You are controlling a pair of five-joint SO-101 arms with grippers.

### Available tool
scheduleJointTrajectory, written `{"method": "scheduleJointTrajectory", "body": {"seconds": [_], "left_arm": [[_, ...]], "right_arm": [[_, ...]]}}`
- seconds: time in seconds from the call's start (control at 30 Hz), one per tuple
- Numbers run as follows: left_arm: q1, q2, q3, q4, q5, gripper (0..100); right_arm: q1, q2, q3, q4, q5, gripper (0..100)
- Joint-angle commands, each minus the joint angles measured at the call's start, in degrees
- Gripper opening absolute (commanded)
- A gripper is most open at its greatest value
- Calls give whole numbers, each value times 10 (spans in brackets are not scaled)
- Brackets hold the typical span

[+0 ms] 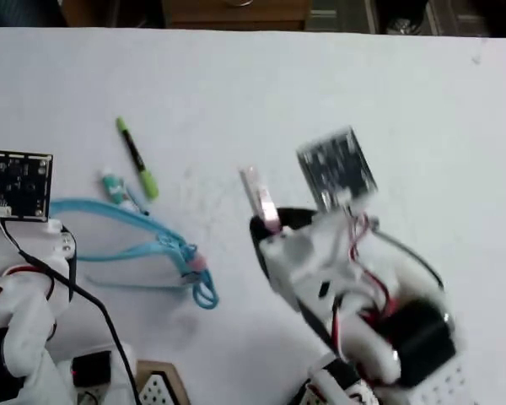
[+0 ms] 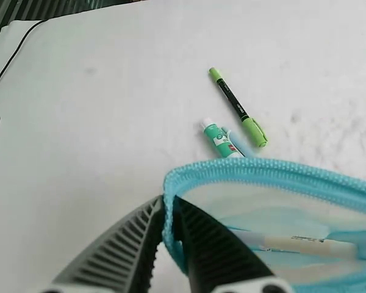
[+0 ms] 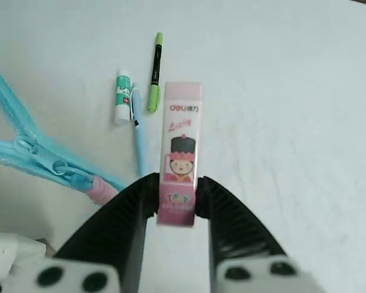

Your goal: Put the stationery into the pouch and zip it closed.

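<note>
Pink eraser point(image 3: 182, 146) clamped in right hand point(image 3: 178, 184), blue pouch point(image 2: 262, 170) rim pinched by left hand point(image 2: 169, 206)

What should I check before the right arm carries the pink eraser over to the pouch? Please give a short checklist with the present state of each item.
1. Right gripper shut on the pink eraser: ok.
2. Left gripper pinching the rim of the pouch: ok.
3. Pouch unzipped: ok, its two sides spread apart in the high view.
4. Mouth wide enough for the eraser: cannot tell.
5. Way from eraser to pouch free of things: ok in the high view.
6. All stationery packed: not ok; green marker, small tube and blue pen lie on the table beside the pouch.
</note>
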Motion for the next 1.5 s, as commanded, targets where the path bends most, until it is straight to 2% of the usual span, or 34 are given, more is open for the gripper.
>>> {"method": "scheduleJointTrajectory", "body": {"seconds": [0.0, 0.17, 0.3, 0.43, 0.6, 0.67, 0.83, 1.03, 1.17, 1.3, 1.47], "left_arm": [[2, 5, 46, 34, 4, 22], [2, 5, 46, 34, 4, 22], [2, 5, 46, 34, 4, 22], [2, 5, 47, 34, 4, 22], [2, 5, 47, 33, 4, 22], [2, 5, 47, 33, 4, 22], [2, 5, 47, 33, 4, 22], [2, 5, 47, 33, 4, 22], [2, 5, 47, 33, 4, 22], [2, 5, 47, 33, 4, 22], [2, 6, 47, 33, 4, 22]], "right_arm": [[2, -145, 165, -138, 33, 16], [-47, -196, 198, -251, 29, 16], [-103, -148, 176, -313, -53, 16], [-150, -75, 145, -338, -104, 16], [-160, -8, 123, -461, -183, 16], [-160, 19, 124, -509, -193, 16], [-197, 58, 125, -538, -227, 16], [-228, 58, 189, -542, -229, 16], [-228, 60, 254, -608, -229, 16], [-228, 64, 315, -669, -195, 16], [-229, 62, 358, -684, -190, 16]]}}
